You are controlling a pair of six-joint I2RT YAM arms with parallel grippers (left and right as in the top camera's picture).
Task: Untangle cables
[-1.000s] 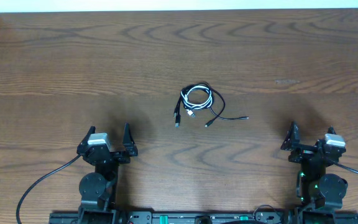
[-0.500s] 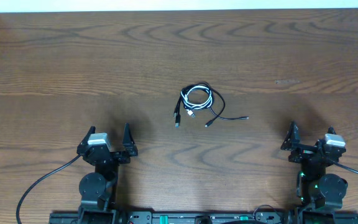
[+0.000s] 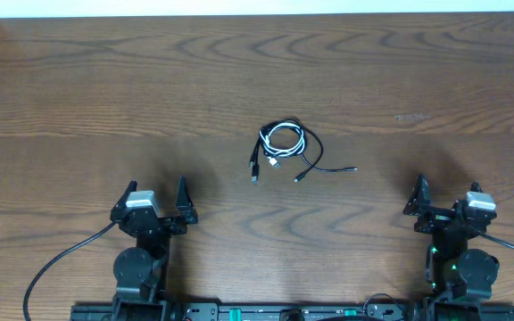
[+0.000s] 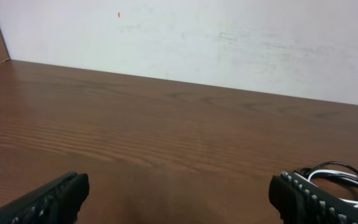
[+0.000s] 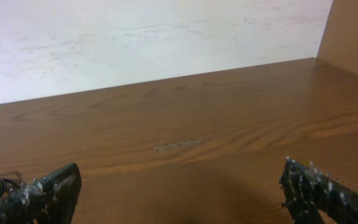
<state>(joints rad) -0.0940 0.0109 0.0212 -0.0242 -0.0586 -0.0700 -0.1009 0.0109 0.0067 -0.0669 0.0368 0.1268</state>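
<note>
Your two cords lie knotted together near the middle of the dark brown wood-grain desk (image 3: pixel 105 89), well apart from both arms. The thin black cord (image 3: pixel 333 169) loops around the bundle and trails one tail out to the right, with small plug ends resting just below the coil. The shorter white cord (image 3: pixel 284 129) is wound in a tight ring inside the black loops. From overhead you see the whole tangle. The left wrist view catches only a glossy curve of black and white at its right edge, and the right wrist view shows just a sliver at its left edge. Both wrist views add a pale, scuffed wall (image 4: pixel 229 37) behind the desk. Your left fingers (image 3: pixel 182 192) and right fingers (image 3: pixel 418 192), black and ridged, are spread wide and grasp nothing.
</note>
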